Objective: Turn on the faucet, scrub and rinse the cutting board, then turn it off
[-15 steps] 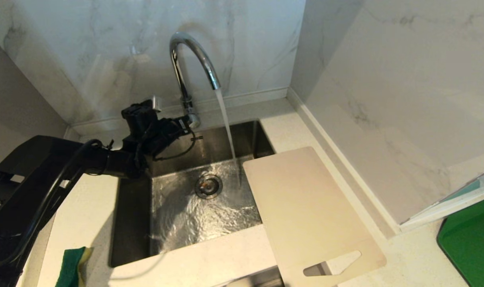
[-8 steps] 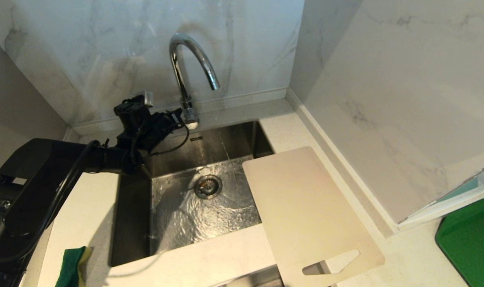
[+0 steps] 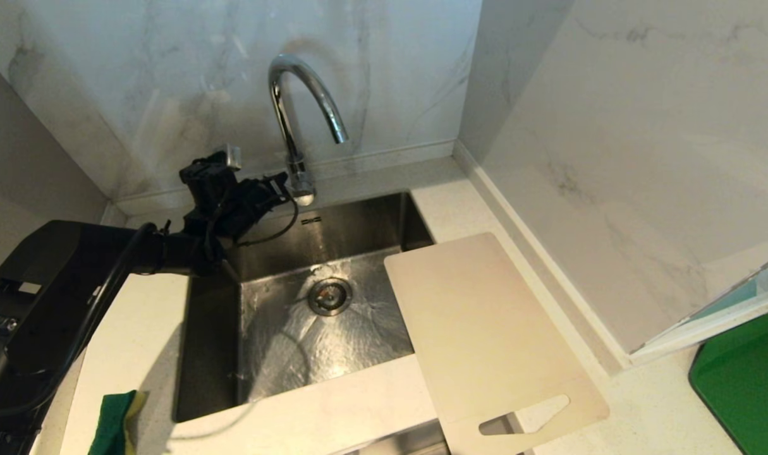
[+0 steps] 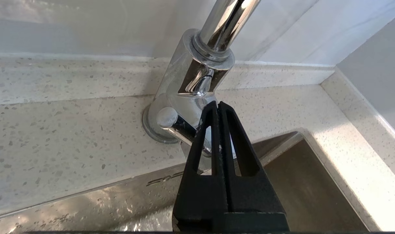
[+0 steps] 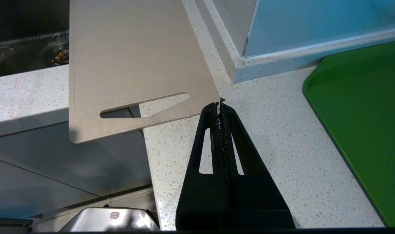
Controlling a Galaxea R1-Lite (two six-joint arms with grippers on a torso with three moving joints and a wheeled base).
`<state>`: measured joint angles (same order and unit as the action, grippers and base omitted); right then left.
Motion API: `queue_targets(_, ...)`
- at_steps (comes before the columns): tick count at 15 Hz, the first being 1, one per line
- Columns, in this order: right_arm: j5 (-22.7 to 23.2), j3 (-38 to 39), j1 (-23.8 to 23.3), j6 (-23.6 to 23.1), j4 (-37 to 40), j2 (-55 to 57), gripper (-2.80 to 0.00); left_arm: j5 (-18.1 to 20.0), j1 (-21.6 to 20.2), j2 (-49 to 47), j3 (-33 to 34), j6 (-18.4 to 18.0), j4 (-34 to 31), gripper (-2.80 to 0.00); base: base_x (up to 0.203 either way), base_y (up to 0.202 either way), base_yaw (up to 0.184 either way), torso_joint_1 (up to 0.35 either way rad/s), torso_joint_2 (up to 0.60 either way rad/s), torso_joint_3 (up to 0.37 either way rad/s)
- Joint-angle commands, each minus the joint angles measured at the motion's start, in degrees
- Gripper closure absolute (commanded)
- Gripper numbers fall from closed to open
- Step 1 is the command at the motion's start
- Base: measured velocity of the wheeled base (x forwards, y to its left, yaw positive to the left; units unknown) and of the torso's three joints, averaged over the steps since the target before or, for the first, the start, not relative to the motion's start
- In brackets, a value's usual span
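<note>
The left gripper, black with two tapered fingers, is pressing its closed, empty tips together right against the thin side lever at the base of the tall shiny chrome gooseneck faucet. In the head view that gripper is sitting at the back left corner of the stainless steel sink, its black arm reaching in from the left over the speckled white countertop. No water is coming from the spout, though the sink floor around the round drain is glistening wet.

The large thin off-white rectangular plastic cutting board is lying flat across the sink's right edge, its far end hanging over the basin and its slanted handle cutout reaching past the counter's front edge.

The right gripper is hanging clenched and empty over the counter, just beside the board's near corner, between the board and a green mat.

A green and yellow sponge is resting on the counter at the sink's front left.
</note>
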<state>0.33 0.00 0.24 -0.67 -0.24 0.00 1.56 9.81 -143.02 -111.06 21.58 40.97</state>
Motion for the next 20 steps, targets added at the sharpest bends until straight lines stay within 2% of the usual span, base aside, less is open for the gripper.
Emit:
queue_targets(1,0.0,0.0,0.0,0.0,0.0,0.0,0.00,0.1,0.1,1.8,0.9,-0.1,-0.6,0.00,0.000,0.000,0.000,0.000,0.00,0.000)
queue_targets(2,0.0,0.0,0.0,0.0,0.0,0.0,0.00,0.3,0.4,3.4,3.0,-0.4,-0.8,0.00,0.000,0.000,0.000,0.000,0.00,0.000)
queue_targets(4,-0.1,0.0,0.0,0.0,0.0,-0.1,0.00,1.6,2.0,8.3,11.5,-1.8,-1.0,0.00,0.000,0.000,0.000,0.000,0.00,0.000)
queue_targets(8,0.0,0.0,0.0,0.0,0.0,0.0,0.00,2.3,5.1,22.9,23.3,-4.2,-3.6,0.00,0.000,0.000,0.000,0.000,0.00,0.000)
queue_targets(11,0.0,0.0,0.0,0.0,0.0,0.0,0.00,-1.1,5.8,35.2,29.6,-9.1,-14.2,0.00,0.000,0.000,0.000,0.000,0.00,0.000)
queue_targets(15,0.0,0.0,0.0,-0.1,0.0,0.0,0.00,-8.0,6.1,47.9,35.8,-19.0,-23.7,0.00,0.000,0.000,0.000,0.000,0.00,0.000)
queue_targets(18,0.0,0.0,0.0,0.0,0.0,-0.1,0.00,-9.1,4.7,54.4,38.1,-21.2,-32.5,0.00,0.000,0.000,0.000,0.000,0.00,0.000)
queue_targets(20,0.0,0.0,0.0,0.0,0.0,0.0,0.00,-8.9,2.7,58.5,41.1,-21.6,-35.7,0.00,0.000,0.000,0.000,0.000,0.00,0.000)
